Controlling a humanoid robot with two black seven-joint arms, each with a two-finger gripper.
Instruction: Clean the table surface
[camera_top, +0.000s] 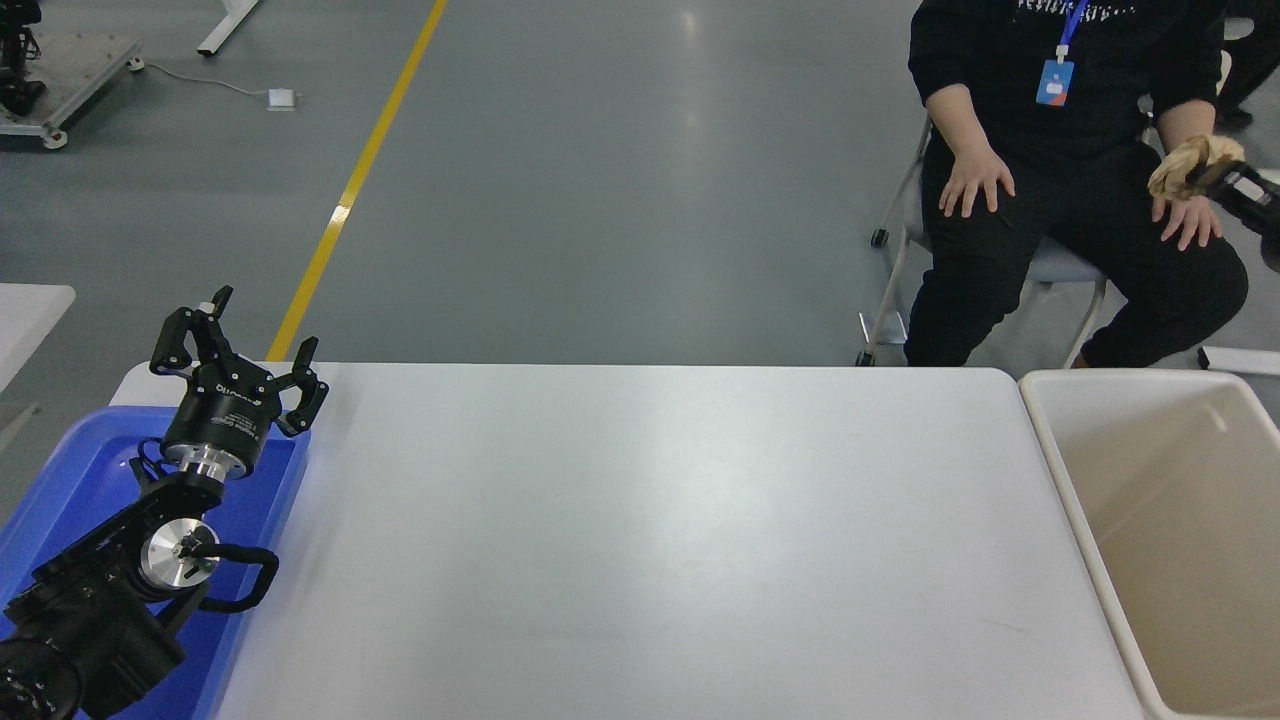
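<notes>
The table surface (650, 540) is a wide glossy white top with rounded corners that fills the lower picture. My right gripper (1200, 175) shows only at the right edge, high above the floor beyond the table, shut on a crumpled tan cloth. Most of the right arm is out of the picture. My left gripper (235, 350) is open and parked at the lower left, above the blue tray.
A blue plastic tray (70, 470) sits at the table's left end under the left arm. A beige bin (1150, 500) stands against the table's right end. A person in black sits on a chair (1060, 180) at the far right, hands on thighs, close to the cloth.
</notes>
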